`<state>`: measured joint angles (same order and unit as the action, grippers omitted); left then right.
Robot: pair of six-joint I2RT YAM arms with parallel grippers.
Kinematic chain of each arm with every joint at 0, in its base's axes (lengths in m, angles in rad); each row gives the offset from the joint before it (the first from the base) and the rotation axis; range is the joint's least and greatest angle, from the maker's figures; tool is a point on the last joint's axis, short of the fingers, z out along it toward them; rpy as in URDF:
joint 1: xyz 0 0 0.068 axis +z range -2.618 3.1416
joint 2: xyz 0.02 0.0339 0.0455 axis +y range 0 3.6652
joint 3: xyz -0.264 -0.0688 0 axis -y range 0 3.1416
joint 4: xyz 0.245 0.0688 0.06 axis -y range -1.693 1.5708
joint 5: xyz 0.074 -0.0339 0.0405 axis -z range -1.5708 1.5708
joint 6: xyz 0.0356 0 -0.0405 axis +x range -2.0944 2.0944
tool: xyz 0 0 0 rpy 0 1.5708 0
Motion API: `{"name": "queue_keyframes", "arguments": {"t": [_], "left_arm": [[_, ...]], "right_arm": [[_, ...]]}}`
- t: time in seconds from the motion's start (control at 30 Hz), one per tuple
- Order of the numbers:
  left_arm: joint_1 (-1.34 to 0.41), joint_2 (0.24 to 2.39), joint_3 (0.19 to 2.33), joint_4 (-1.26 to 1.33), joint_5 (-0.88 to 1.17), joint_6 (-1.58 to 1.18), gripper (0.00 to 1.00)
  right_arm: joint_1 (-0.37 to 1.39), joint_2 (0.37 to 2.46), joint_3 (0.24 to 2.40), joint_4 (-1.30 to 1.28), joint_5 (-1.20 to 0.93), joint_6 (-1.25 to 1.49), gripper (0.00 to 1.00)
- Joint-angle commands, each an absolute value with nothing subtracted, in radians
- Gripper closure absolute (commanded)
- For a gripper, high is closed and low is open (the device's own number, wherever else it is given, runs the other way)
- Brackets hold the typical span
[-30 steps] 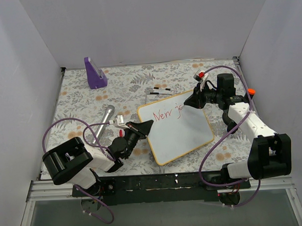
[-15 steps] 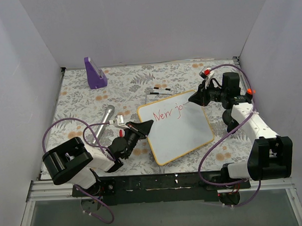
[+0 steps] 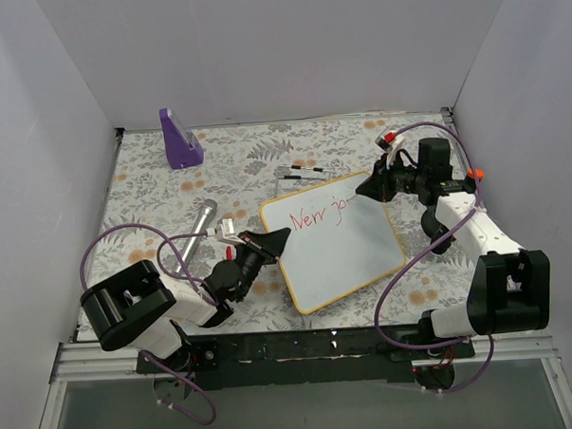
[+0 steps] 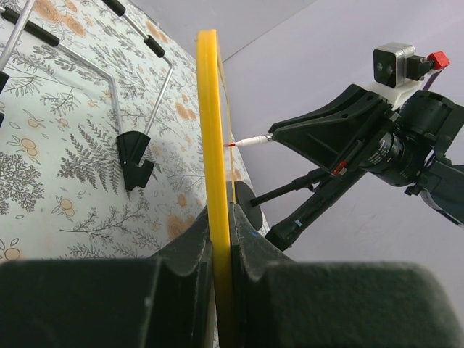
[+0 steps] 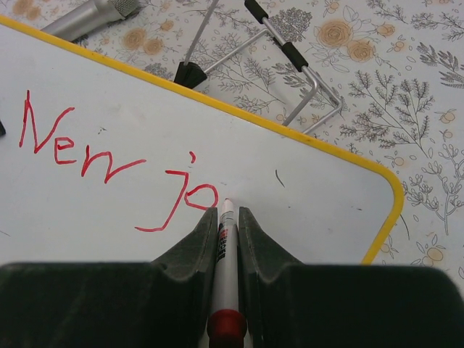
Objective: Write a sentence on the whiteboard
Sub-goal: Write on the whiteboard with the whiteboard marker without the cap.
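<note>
Whiteboard (image 3: 333, 241) held tilted above bench (image 3: 152, 192), left edge pinched in closed left jaws; red marker (image 5: 226, 243) clamped tight in right jaws, tip beside "New jo", sentence (image 5: 109, 163) unfinished.

Overhead view looks down; both wrist views sit close, sharing the whiteboard (image 3: 340, 255).

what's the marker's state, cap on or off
Cap off: the marker in the right gripper shows a bare tip at the whiteboard, just past the red writing.
</note>
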<state>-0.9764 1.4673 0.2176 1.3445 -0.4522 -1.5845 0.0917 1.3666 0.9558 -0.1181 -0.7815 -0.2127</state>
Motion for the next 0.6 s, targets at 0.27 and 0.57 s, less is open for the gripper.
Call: {"name": "queue_keyframes", "arguments": {"t": [0.27, 0.57], "left_arm": [[-0.985, 1.471, 0.186, 1.631, -0.419, -1.465, 1.00], [-0.985, 1.470, 0.186, 1.631, -0.422, -1.465, 1.00]], "right_arm": [[0.091, 1.364, 0.980, -0.092, -0.811, -0.227, 0.99], [0.091, 1.318, 0.945, -0.136, -0.821, -0.256, 0.99]]}}
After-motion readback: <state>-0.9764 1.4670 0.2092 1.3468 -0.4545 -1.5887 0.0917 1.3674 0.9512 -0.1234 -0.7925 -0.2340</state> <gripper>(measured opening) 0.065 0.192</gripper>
